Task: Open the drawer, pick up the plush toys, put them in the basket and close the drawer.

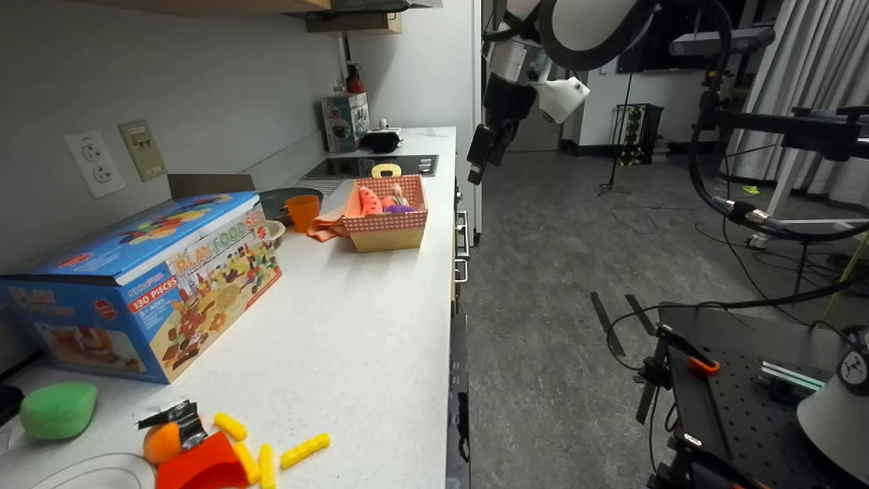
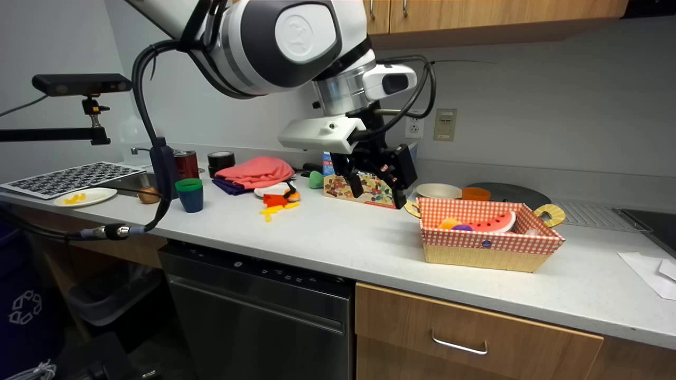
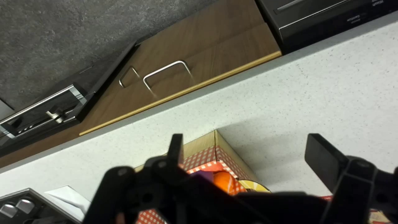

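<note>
The drawer (image 2: 401, 311) has a wood-coloured front with a silver handle (image 2: 458, 345) and is closed under the counter; the wrist view also shows its handle (image 3: 166, 70). Above it on the counter stands the basket (image 2: 486, 256), tan below and red-and-white checked above. Inside lie a watermelon slice (image 2: 494, 224), a purple item (image 2: 462, 227) and an orange one (image 3: 223, 182). I cannot make out the plush toys; they are hidden or out of view. My gripper (image 2: 378, 194) hangs in the air, left of the basket in this exterior view, jaws wide apart and holding nothing.
A blue play food box (image 1: 204, 285) stands against the wall. Near it lie a green soft-looking item (image 1: 58, 409), an orange-red container (image 1: 204, 465) and yellow sticks (image 1: 305, 450). An orange cup (image 1: 303, 212) stands behind the basket. A dishwasher (image 2: 259, 316) adjoins the drawer.
</note>
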Available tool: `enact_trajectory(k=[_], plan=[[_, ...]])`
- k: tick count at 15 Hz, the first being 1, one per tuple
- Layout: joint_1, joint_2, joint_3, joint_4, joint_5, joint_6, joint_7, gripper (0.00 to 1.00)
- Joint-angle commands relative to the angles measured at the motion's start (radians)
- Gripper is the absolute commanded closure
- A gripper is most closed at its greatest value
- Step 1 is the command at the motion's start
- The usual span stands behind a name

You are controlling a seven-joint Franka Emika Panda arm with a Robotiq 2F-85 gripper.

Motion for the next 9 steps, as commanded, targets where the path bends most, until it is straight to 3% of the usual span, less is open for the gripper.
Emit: enact_trajectory(k=[1, 7, 9], plan=[[0.003, 0.000, -0.003, 0.002, 0.000, -0.003, -0.001, 0.00], [0.003, 0.000, -0.003, 0.002, 0.000, -0.003, -0.001, 0.00], [-0.007, 0.057, -0.027, 0.053, 0.053, -0.037, -0.009, 0.00]])
